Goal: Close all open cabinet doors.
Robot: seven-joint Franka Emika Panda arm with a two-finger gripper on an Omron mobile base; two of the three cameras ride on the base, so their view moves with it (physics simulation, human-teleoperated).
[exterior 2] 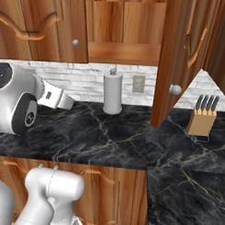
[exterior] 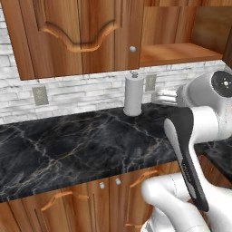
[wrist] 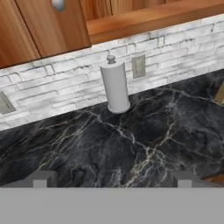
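Black marble worktop point(exterior 2: 109, 137) runs under a white brick wall, and a grey paper towel roll point(exterior 2: 112, 92) stands upright on it near the wall. Right of the roll, one cabinet door point(exterior 2: 173, 61) stands open, swung out over the worktop, with its round silver knob point(exterior 2: 175, 90) facing the room. The open cupboard shelf point(exterior 2: 123, 52) shows beside it. Another cabinet door point(exterior: 77, 36) to the left is closed. A knife block point(exterior 2: 202, 118) stands at the right. The gripper point(wrist: 111, 179) has its jaws spread wide and holds nothing, above the worktop.

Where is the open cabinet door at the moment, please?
In the right base view, the open cabinet door swings out over the counter, right of the paper towel holder and left of the knife block.
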